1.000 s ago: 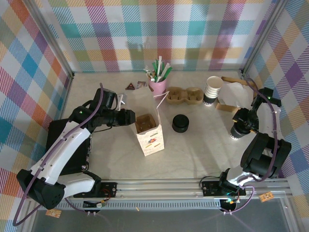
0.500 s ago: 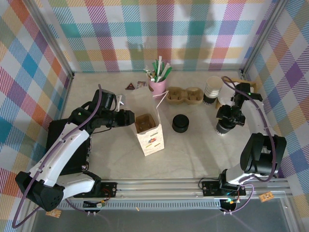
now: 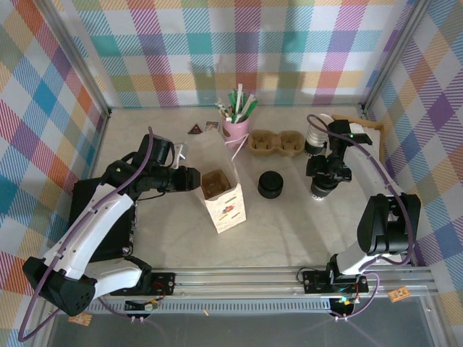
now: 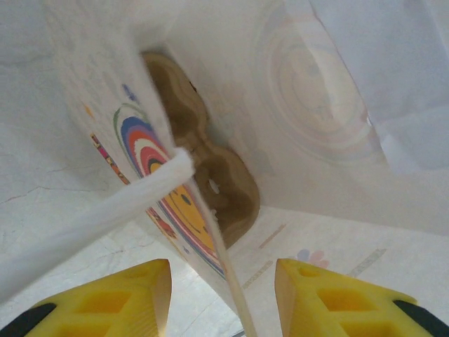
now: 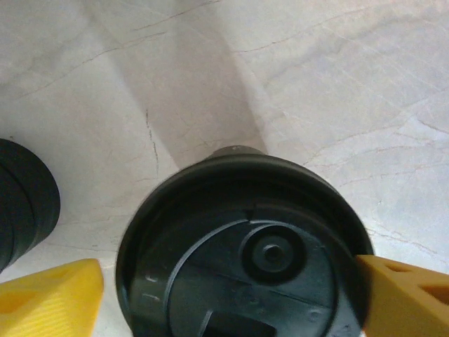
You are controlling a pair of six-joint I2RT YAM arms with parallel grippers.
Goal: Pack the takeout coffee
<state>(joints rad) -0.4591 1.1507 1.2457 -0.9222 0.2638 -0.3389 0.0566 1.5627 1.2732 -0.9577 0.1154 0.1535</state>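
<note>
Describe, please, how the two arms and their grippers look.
The left arm has white shells with black joints; the right arm looks much the same. A purple cable loops along each. The left gripper and right gripper have chunky yellow wedge-shaped tips.

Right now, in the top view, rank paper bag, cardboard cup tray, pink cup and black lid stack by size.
Largest: paper bag
cardboard cup tray
then pink cup and black lid stack, too alike to rank

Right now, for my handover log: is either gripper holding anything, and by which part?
The right gripper is open around the coffee cup's lidded top. The left gripper is open, astride the wall of the paper bag.
</note>
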